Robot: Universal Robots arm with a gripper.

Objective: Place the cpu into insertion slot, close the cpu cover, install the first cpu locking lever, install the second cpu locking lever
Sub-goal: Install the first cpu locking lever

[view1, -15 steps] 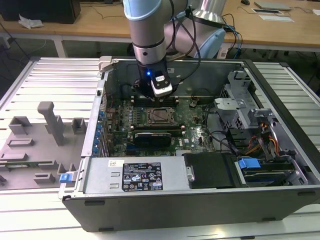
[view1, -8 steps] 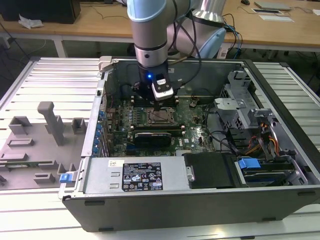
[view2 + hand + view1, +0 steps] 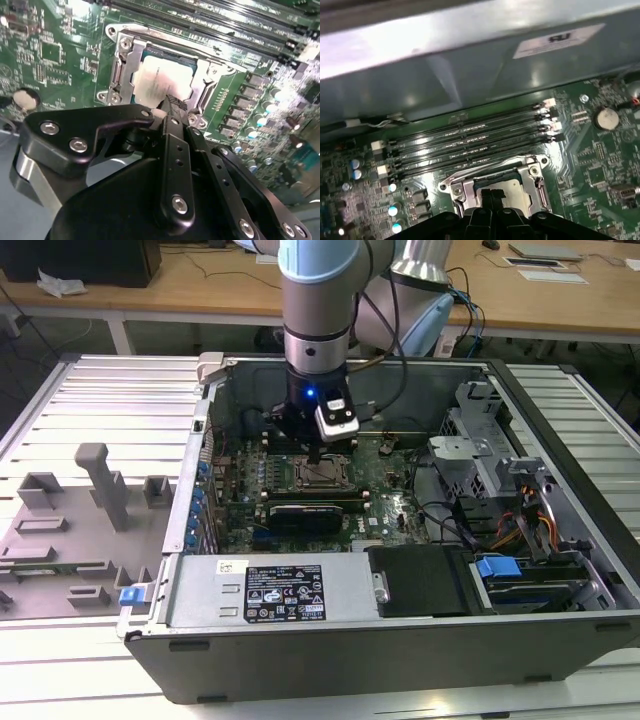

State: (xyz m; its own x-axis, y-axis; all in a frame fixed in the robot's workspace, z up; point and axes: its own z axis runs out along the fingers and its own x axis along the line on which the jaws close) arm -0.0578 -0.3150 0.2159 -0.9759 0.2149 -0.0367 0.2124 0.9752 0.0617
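Observation:
The cpu (image 3: pixel 159 79), a pale silver square chip, lies in the insertion slot (image 3: pixel 322 476) on the green motherboard inside the open computer case. The cpu cover (image 3: pixel 122 67), a silver frame with a square window, lies flat around the chip. A thin metal lever rod (image 3: pixel 200 47) runs along one side of the socket. My gripper (image 3: pixel 172 101) hangs just over the chip's edge with its black fingers pressed together and nothing between them. In the first wrist view the gripper (image 3: pixel 492 196) stands in front of the cpu (image 3: pixel 514 189). In the exterior view the gripper (image 3: pixel 315 453) hovers right above the socket.
Long black memory slots (image 3: pixel 470 145) run beside the socket, with the case wall (image 3: pixel 470 65) behind them. A coin battery (image 3: pixel 607 117) and capacitors (image 3: pixel 260 120) stand nearby. A black card (image 3: pixel 315 512), the power supply (image 3: pixel 270 590) and the drive cage (image 3: pixel 480 440) crowd the case. Grey fixtures (image 3: pixel 100 490) sit outside, on the exterior view's left.

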